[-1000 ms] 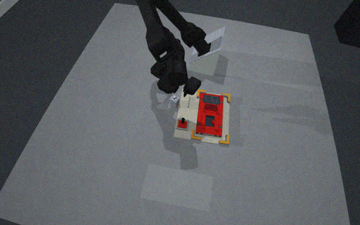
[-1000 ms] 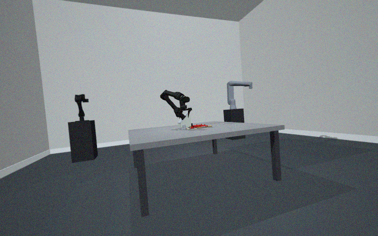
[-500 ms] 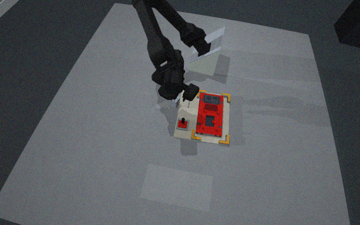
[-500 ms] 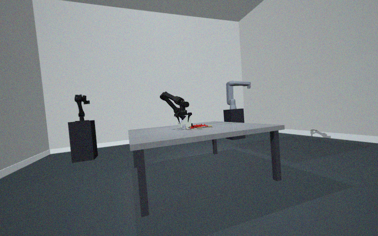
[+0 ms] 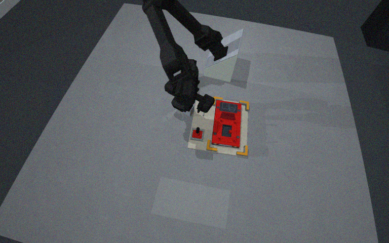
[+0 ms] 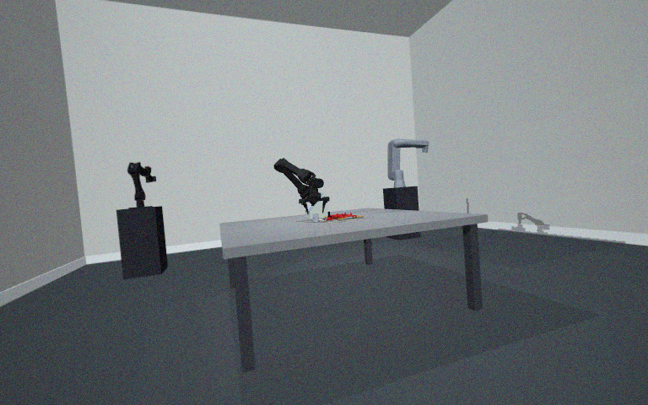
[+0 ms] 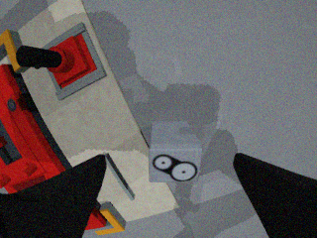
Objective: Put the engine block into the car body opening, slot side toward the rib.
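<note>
While the pincer (image 7: 173, 225) hangs wide apart and empty above the small grey engine block (image 7: 174, 154) on the tabletop (image 5: 114, 171), a beige board (image 7: 86, 119) beside it carries the red car body (image 5: 227, 123) and a black peg (image 5: 197, 129).

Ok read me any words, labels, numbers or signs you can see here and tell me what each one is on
There is no readable text in any view.
The engine block has only two round rings on its top face, not letters.
The red car body and the beige base plate carry no lettering.
</note>
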`<act>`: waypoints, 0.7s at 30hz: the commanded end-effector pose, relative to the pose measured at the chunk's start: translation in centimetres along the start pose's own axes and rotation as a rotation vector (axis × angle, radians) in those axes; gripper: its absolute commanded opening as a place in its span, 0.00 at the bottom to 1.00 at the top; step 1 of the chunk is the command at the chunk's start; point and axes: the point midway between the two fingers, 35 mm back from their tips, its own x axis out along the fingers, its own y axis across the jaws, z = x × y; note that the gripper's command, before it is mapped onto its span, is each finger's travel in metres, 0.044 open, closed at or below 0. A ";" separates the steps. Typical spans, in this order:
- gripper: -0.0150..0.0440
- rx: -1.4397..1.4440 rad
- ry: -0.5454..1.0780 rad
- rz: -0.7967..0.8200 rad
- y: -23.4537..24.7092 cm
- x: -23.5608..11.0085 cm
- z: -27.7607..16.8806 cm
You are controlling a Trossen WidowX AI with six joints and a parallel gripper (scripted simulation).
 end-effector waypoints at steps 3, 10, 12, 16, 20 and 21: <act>1.00 -0.004 -0.001 -0.006 -0.1 1.0 0.0; 1.00 -0.004 -0.002 -0.007 -0.1 2.1 -0.1; 1.00 -0.004 -0.002 -0.007 -0.1 2.4 -0.1; 1.00 -0.004 -0.002 -0.008 -0.2 3.0 -0.1; 1.00 -0.004 -0.002 -0.009 -0.2 3.6 -0.2; 1.00 -0.004 -0.002 -0.009 -0.2 3.7 -0.2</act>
